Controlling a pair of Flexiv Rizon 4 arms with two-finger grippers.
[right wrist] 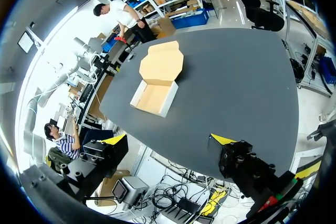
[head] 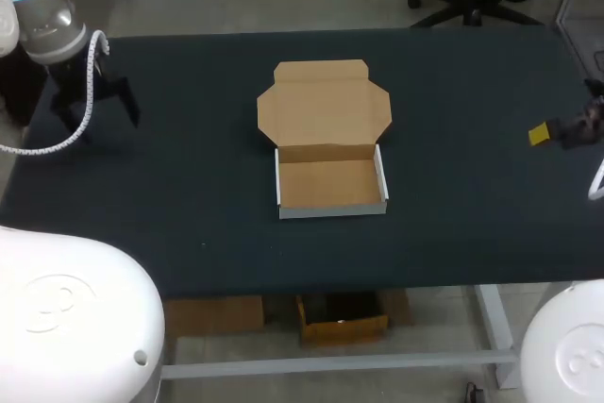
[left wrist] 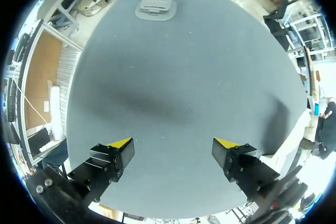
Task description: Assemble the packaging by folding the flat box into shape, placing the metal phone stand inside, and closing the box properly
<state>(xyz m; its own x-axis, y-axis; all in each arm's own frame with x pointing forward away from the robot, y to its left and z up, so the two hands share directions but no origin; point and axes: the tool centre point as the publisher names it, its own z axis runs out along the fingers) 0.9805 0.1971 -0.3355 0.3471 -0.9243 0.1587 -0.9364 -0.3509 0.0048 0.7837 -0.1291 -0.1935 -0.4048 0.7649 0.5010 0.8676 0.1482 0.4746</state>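
The cardboard box (head: 330, 143) lies at the middle of the dark table, its tray (head: 330, 184) folded up and its lid (head: 324, 106) spread flat behind it. In the right wrist view the box (right wrist: 156, 82) is far ahead of my right gripper (right wrist: 169, 140), which is open and holds nothing. The grey metal phone stand (left wrist: 156, 2) lies near the table's far edge, well ahead of my open, empty left gripper (left wrist: 173, 145). The stand does not show in the head view. There my left gripper (head: 97, 106) hangs over the table's back left and my right gripper (head: 552, 131) is at the right edge.
The table (head: 189, 186) is a dark mat with nothing else on it. Both arms stay far out to the sides of the box.
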